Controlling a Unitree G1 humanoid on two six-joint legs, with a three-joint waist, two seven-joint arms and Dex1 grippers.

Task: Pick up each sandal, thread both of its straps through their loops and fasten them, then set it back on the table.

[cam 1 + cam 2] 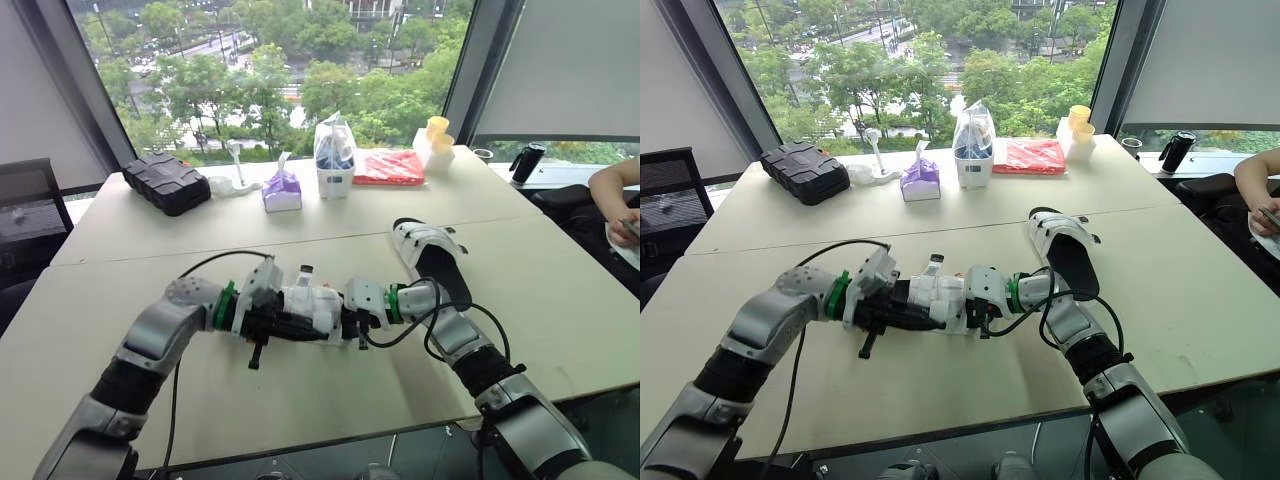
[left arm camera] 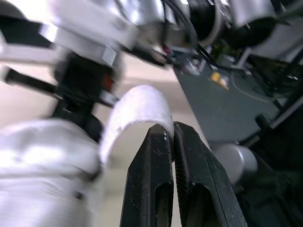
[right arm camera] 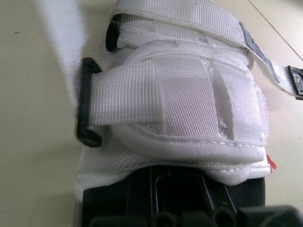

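Observation:
A white sandal (image 1: 315, 305) with a black sole lies between my two grippers on the near table (image 1: 300, 400). My left gripper (image 2: 173, 135) is shut on the tip of a loose white strap (image 2: 137, 106), which curves up from the sandal. The right gripper (image 1: 345, 320) steadies the sandal from the right. In the right wrist view a wide strap (image 3: 180, 101) runs through a black loop (image 3: 87, 104), its free end standing up. A second sandal (image 1: 430, 255) lies on the table beyond my right arm with its straps undone.
Along the far table stand a black case (image 1: 165, 182), a purple tissue pack (image 1: 282, 190), a white bag (image 1: 334, 155), a red packet (image 1: 390, 167) and yellow cups (image 1: 437, 130). A person's arm (image 1: 615, 190) rests at the right edge near a black bottle (image 1: 527, 162).

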